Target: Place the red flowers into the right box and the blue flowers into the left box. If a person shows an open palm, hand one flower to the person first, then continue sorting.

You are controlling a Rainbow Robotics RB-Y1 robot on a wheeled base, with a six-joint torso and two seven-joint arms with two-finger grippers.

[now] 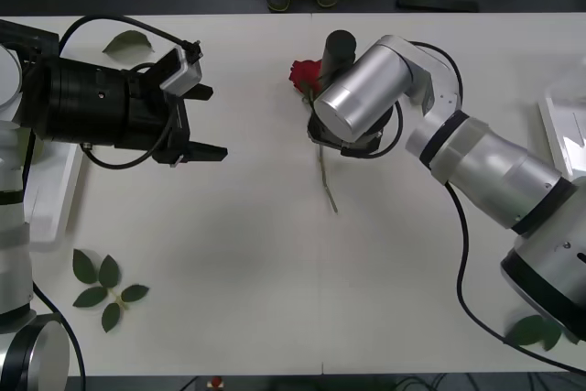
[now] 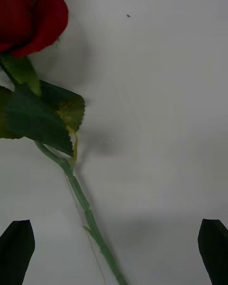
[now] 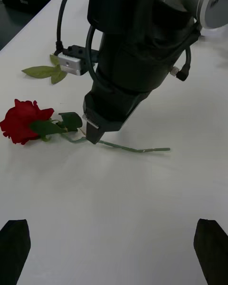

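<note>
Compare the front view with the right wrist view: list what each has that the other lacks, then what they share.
Front view only: the left gripper, open, hovering over the table left of the rose; loose leaf sprigs; the left box at the table's left edge and the right box at its right edge.

Right wrist view only: a close look at the rose's leaves, with the right gripper open and its fingers either side of the stem.

Both: the red rose lying on the white table.
</note>
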